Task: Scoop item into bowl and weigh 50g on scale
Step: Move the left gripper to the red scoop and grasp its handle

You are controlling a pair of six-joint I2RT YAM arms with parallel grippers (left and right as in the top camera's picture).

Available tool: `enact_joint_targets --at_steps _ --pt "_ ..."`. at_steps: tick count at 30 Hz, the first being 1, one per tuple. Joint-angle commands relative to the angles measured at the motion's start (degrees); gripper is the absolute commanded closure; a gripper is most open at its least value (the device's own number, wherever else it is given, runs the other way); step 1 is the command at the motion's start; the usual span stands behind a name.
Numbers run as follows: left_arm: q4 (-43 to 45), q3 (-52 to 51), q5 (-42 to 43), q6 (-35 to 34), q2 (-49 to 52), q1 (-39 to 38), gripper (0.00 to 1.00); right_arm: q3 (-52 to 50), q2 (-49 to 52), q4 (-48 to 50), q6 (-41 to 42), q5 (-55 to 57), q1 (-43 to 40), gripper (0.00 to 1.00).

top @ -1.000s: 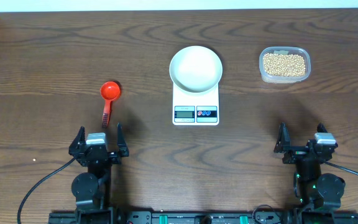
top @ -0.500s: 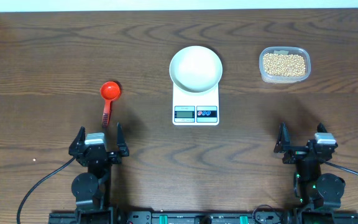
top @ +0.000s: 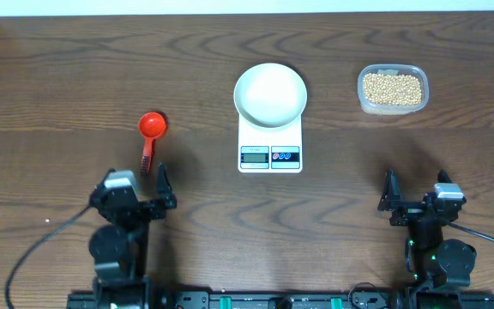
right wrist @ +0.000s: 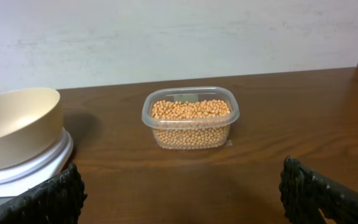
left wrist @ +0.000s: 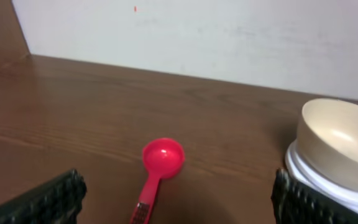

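Beans [top: 393, 88] [right wrist: 191, 121]: all in the clear plastic tub [top: 360, 91] [right wrist: 146, 115], filling it most of the way. The tub sits straight ahead of your right jaws and well apart from them, lidless and upright on the desk [top: 58, 86]. None show in the bowl or loose on the wood. Bowl [top: 270, 93] [left wrist: 337, 134] [right wrist: 14, 121]: white, upright and empty, resting on the far end of the scale [top: 270, 154] [left wrist: 309, 177] [right wrist: 42, 162]. It lies ahead and to the left of your right jaws, ahead and to the right of your left jaws, and well apart from both. The scale's display [top: 254, 155] and its two buttons face back toward the arms. The reading is too small to make out. Red scoop [top: 151, 129] [left wrist: 162, 158]: lies flat just ahead of your left jaws, cup at the far end and open side up, handle running back toward them. In the left wrist view the handle's near end falls between the two fingers [left wrist: 48, 199], a little left of centre, and no contact shows. Left jaws: released, spread wide, nothing between them. The left arm's head is turned slightly in the overhead view. Right jaws: released too, with fingers [right wrist: 328, 196] at either edge of the right wrist view and only bare desk between.
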Motion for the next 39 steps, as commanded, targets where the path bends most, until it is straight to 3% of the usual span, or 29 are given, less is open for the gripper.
enact_joint_targets --at_steps 1,6,16,25,34,39 --pt "-0.3 9.4 3.3 0.1 11.2 -0.3 0.02 -0.2 -0.4 -0.1 -0.5 0.5 0.3 0.01" --pt "-6.9 23.3 6.5 0.5 28.3 -0.3 0.02 -0.2 -0.4 -0.1 -0.5 0.5 0.3 0.01" --pt "-34.0 55.9 6.7 7.5 60.0 -0.3 0.02 -0.2 -0.4 -0.1 -0.5 0.5 0.3 0.01" --pt "-28.3 58.5 7.3 11.0 74.4 3.9 0.01 -0.2 -0.4 -0.1 -0.5 0.5 0.3 0.01" --pt "-23.4 58.5 20.1 11.9 85.0 11.9 0.10 -0.2 -0.4 -0.1 -0.5 0.5 0.3 0.01" --pt "-21.4 58.5 20.4 12.1 90.9 12.0 0.19 -0.2 -0.4 -0.1 -0.5 0.5 0.3 0.01"
